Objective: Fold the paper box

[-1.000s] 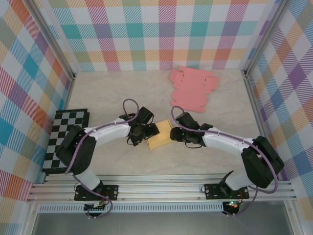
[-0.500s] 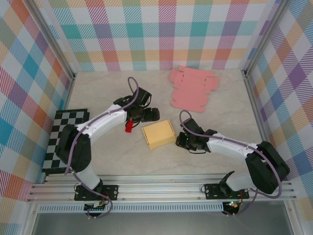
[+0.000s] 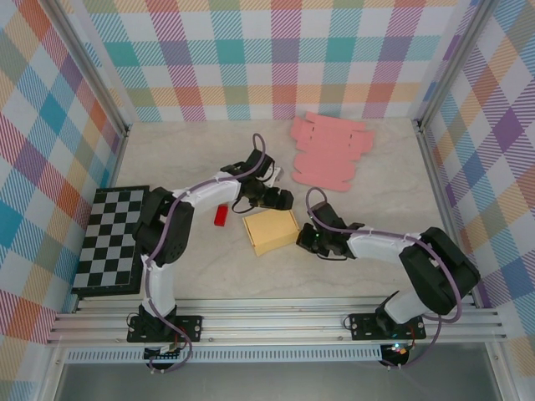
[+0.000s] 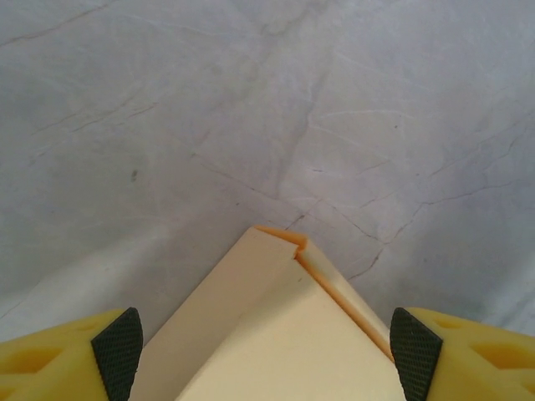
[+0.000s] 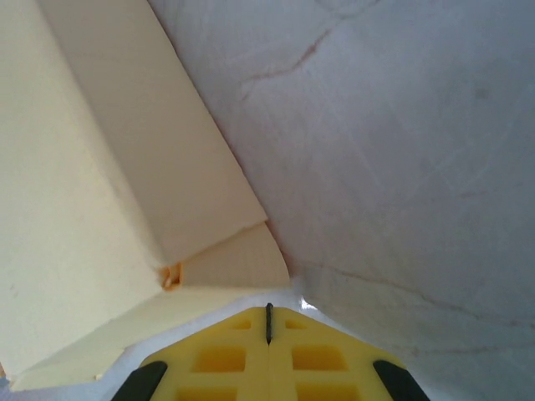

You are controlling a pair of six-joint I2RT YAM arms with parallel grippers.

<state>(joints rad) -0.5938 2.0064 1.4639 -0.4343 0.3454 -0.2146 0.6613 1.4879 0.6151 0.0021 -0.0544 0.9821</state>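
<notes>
The paper box (image 3: 271,231) is pale yellow, folded up and lying on the table's middle. My left gripper (image 3: 282,200) hovers at its far right corner. In the left wrist view that corner of the box (image 4: 284,334) points up between the two black pads (image 4: 117,352), which stand wide apart; the left gripper (image 4: 266,355) is open. My right gripper (image 3: 308,240) sits low against the box's right side. In the right wrist view its yellow fingers (image 5: 217,359) are pressed together, so the right gripper (image 5: 268,322) is shut, just short of a small flap (image 5: 234,263) of the box (image 5: 92,184).
A small red piece (image 3: 221,215) lies left of the box. A flat pink box blank lies at the back right. A checkerboard (image 3: 113,240) lies along the left edge. Plaid walls close in three sides.
My left gripper swung from the box's left side to its far right corner, leaving the red piece on the table. My right gripper drew back slightly and shut.
</notes>
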